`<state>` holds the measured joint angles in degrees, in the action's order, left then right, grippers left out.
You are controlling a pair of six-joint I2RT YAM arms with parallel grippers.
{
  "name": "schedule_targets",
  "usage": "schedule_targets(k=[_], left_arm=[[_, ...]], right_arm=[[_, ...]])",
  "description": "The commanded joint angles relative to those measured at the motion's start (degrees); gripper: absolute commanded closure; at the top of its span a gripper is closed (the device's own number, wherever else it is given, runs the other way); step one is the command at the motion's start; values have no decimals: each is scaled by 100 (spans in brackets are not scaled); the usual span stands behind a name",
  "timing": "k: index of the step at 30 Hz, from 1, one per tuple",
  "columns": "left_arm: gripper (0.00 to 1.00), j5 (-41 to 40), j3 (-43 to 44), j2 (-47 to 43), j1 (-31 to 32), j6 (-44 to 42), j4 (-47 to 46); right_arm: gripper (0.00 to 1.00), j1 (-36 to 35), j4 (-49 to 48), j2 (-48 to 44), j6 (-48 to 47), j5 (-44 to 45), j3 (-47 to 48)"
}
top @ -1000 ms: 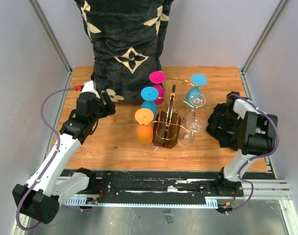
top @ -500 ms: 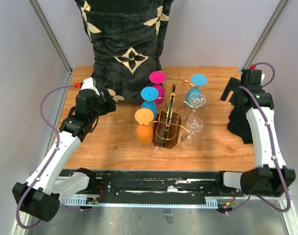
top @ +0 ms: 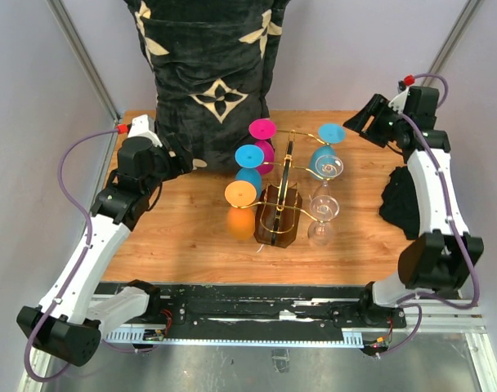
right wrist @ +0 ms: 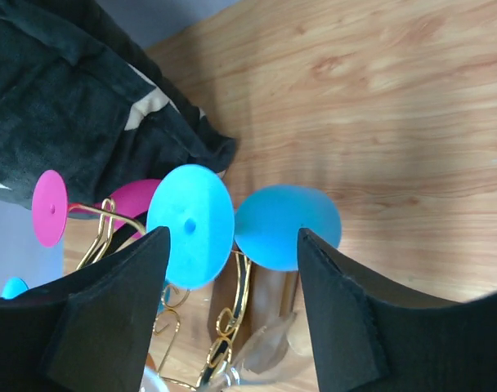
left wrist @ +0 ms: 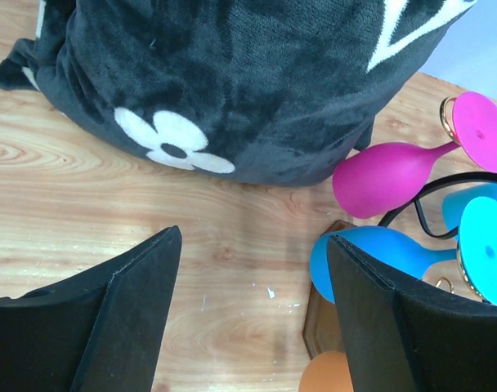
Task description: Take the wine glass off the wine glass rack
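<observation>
The wine glass rack (top: pixel 279 214), gold wire arms on a dark brown body, stands mid-table. Pink (top: pixel 265 140), blue (top: pixel 248 166) and orange (top: pixel 241 206) wine glasses hang on its left side. A cyan one (top: pixel 328 143) and clear ones (top: pixel 324 208) hang on its right. My left gripper (top: pixel 176 166) is open and empty, left of the rack; its view shows the pink (left wrist: pixel 381 176) and blue (left wrist: pixel 371 256) bowls. My right gripper (top: pixel 365 119) is open and empty at the far right, and the cyan glass (right wrist: pixel 286 227) lies between its fingers in the right wrist view.
A large black cushion with cream flower marks (top: pixel 209 73) stands at the back, touching the table beside the pink glass. A crumpled black cloth (top: pixel 400 202) lies at the right edge. Grey walls close in both sides.
My right arm has swung up from the near right, over the black cloth, to the far right corner, its gripper now facing the cyan glass. My left gripper has risen slightly.
</observation>
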<state>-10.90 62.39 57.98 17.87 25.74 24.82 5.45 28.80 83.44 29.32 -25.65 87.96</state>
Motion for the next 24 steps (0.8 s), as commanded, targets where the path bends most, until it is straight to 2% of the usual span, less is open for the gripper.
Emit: schedule_targets(k=[1, 6, 10, 17, 24], left_arm=[[22, -120, 230, -162, 30, -132, 99], [22, -135, 180, -210, 30, -166, 87], [22, -80, 126, -181, 26, -143, 66], [22, -36, 64, -211, 31, -85, 36], [21, -127, 19, -327, 32, -118, 73]], right_arm=[[38, 61, -409, 405, 586, -882, 332], [49, 18, -754, 637, 852, -1213, 203], [66, -49, -953, 701, 923, -1428, 99], [66, -115, -593, 847, 726, -1439, 196], [65, -93, -694, 459, 535, -1158, 28]])
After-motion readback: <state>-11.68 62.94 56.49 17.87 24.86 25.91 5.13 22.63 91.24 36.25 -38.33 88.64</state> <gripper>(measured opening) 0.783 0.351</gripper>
